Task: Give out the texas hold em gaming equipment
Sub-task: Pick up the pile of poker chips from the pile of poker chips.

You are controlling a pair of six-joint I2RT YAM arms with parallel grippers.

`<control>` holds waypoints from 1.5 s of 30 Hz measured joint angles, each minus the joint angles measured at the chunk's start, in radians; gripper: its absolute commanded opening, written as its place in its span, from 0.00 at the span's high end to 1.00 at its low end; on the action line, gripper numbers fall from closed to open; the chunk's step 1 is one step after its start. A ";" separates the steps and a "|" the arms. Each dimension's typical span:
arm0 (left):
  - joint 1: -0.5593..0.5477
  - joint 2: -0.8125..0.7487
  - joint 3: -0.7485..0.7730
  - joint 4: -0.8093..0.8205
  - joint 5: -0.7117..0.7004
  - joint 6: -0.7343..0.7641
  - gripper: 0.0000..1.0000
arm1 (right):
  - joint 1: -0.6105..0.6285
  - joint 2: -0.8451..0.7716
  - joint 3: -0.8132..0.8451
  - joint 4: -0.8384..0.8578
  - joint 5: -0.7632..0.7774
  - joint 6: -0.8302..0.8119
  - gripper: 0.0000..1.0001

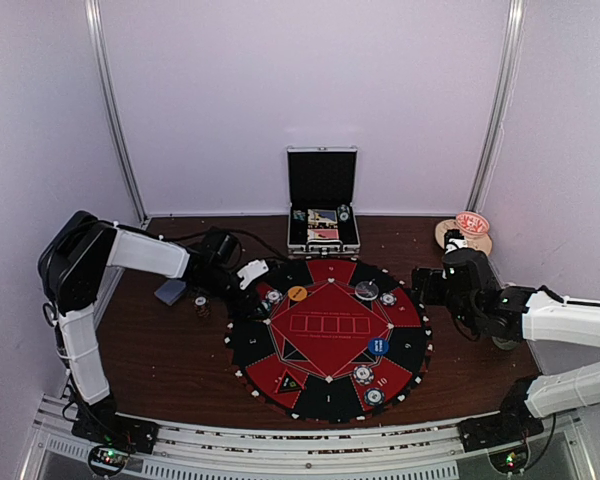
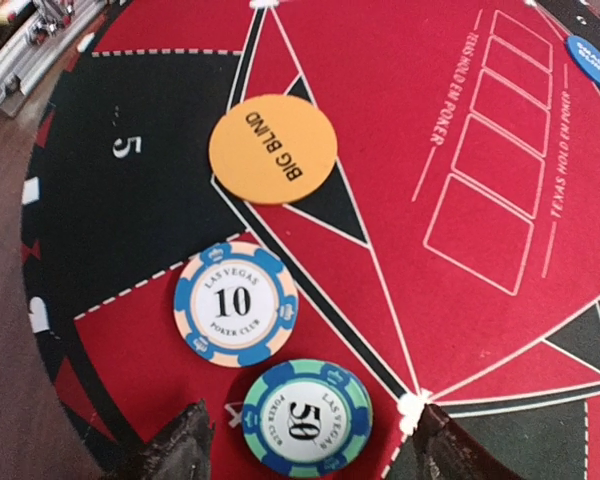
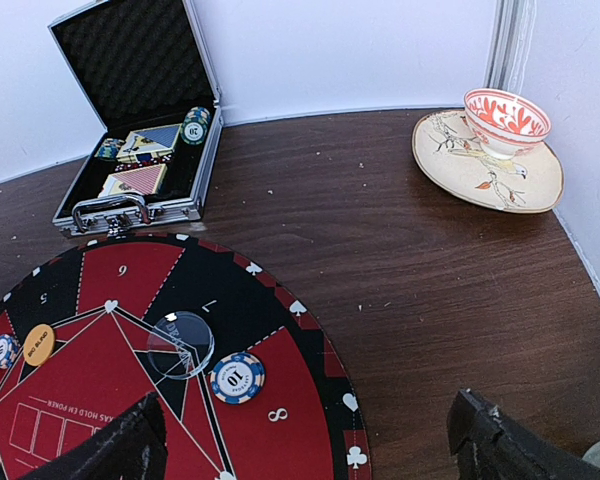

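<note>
So, on the round mat's (image 2: 460, 120) left side there are two chips, a 10 chip (image 2: 236, 304) and a 50 chip (image 2: 305, 417), plus one orange Big Blind disc (image 2: 273, 149) just beyond. The left gripper (image 2: 310, 450) has its jaws apart either side of the 50 chip, gripping nothing. The right gripper (image 3: 305, 450) gapes wide over the mat's right edge, empty.

The round orange disc (image 2: 273, 149) reads BIG BLIND; just below it, the blue-and-white round chip (image 2: 236, 304) reads LAS VEGAS 10.

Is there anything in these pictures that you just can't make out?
- Top view: numbers on the poker chips, too small.
- Left wrist view: blue disc, close to the right edge, lettering unreadable.
- Right wrist view: contents of the case, partly hidden behind its front wall.
</note>
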 measured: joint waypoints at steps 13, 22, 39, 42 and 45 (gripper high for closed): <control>0.068 -0.262 -0.047 -0.010 -0.019 0.019 0.02 | 0.000 0.000 0.000 0.000 0.000 0.000 0.00; 0.246 -0.365 -0.084 -0.128 -0.017 0.063 0.02 | 0.000 0.000 0.000 0.000 -0.001 0.000 0.00; 0.291 -0.397 -0.228 -0.142 -0.105 0.112 0.13 | 0.000 -0.014 0.000 0.000 -0.001 0.000 0.00; 0.299 -0.373 -0.228 -0.140 -0.110 0.112 0.14 | 0.000 -0.020 0.000 0.000 -0.001 0.000 0.00; 0.307 -0.353 -0.228 -0.141 -0.110 0.113 0.16 | 0.000 -0.023 0.000 0.000 -0.001 0.000 0.00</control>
